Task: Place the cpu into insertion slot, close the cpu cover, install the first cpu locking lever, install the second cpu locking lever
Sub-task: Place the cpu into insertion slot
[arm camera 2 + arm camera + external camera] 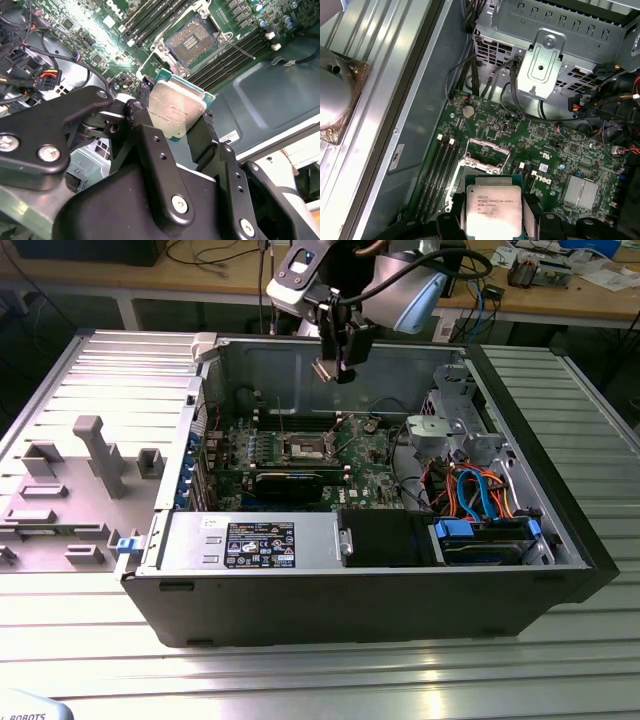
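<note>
second wrist view has the cpu at its middle: a flat square chip, silver-grey top toward the camera, green rim along two edges, held tilted. the gripper pinches it, with one black finger against one edge and the other against the opposite edge. in the first wrist view the cpu sits printed side up between the same black fingers, and the gripper is clamped on its sides. in the exterior view the gripper hangs high over the open computer case. the cpu is a pale tilted square at its tip, well apart from the board below.

the insertion slot lies on the green motherboard with its contact field uncovered. a thin metal lever juts away from one corner. the first wrist view shows the insertion slot just beyond the chip, with the cpu cover, a silvery frame, along one edge; how far it is swung up i cannot tell. memory slots run beside it, and a grey drive cage stands further off.

in the exterior view the insertion slot sits mid-board. blue and orange cables lie toward the exterior view's right. a grey tray rests on the ribbed metal table at the exterior view's left.
</note>
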`<action>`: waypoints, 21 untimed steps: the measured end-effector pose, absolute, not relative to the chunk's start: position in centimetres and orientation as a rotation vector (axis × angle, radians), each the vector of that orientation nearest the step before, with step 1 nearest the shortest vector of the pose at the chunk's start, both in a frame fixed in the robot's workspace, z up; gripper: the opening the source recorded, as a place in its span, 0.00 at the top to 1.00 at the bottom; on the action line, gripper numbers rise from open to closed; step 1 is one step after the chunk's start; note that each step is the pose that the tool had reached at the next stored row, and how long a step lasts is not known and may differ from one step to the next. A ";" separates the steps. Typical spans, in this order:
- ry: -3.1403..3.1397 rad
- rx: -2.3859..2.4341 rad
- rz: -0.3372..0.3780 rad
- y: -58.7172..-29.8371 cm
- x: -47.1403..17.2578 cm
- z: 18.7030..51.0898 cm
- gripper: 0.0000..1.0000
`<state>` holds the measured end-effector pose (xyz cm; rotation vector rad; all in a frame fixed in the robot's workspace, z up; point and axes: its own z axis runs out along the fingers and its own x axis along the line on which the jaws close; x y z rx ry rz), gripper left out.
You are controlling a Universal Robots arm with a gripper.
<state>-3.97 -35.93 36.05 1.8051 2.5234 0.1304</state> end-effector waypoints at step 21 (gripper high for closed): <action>2.404 1.953 0.126 -35.9 -4.7 35.6 0.46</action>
